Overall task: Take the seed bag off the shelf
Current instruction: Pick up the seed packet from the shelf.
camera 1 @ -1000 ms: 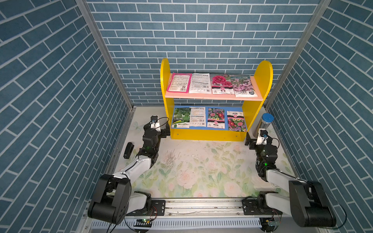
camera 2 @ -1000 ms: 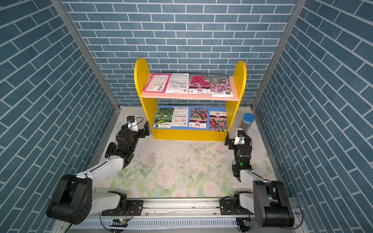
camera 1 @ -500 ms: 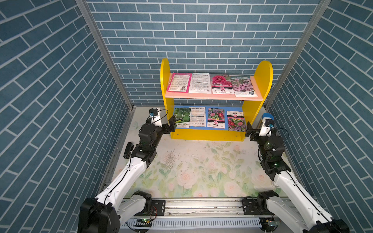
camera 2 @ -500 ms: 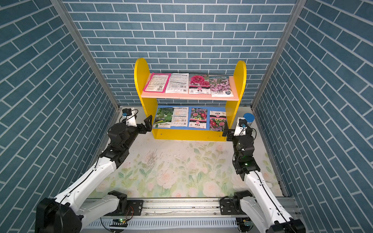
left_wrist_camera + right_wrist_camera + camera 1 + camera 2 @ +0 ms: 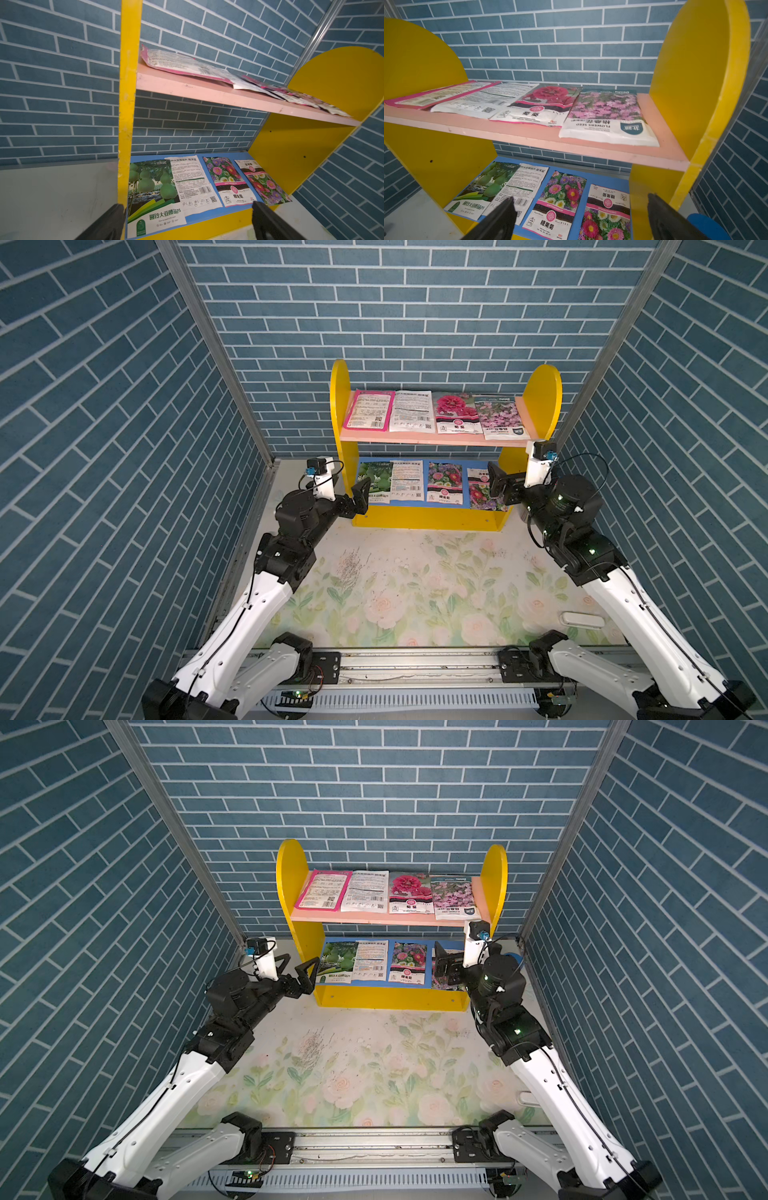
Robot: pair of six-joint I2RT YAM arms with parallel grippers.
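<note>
The shelf [image 5: 424, 517] stands against the back wall, with yellow sides, a pink upper board [image 5: 415, 438] and a blue lower board [image 5: 209, 216]. Several seed bags lie flat on each board. A purple-flower bag [image 5: 608, 112] lies at the upper right and a green gourd bag [image 5: 151, 187] at the lower left. My left gripper [image 5: 347, 493] hangs open at the shelf's left front corner, well above the lower board, touching no bag. My right gripper [image 5: 505, 487] is open before the lower board's right end, near a chrysanthemum bag [image 5: 607, 214], holding nothing.
Brick-patterned walls close in on both sides and behind the shelf. A floral mat [image 5: 415, 585] covers the floor in front. A blue-capped cylinder [image 5: 708, 226] stands right of the shelf behind my right arm. A small white object [image 5: 582, 619] lies on the mat's right edge.
Both arms have unfolded from low on the mat and reached forward and up to the shelf's front corners. Both grippers stayed open. No bag has moved.
</note>
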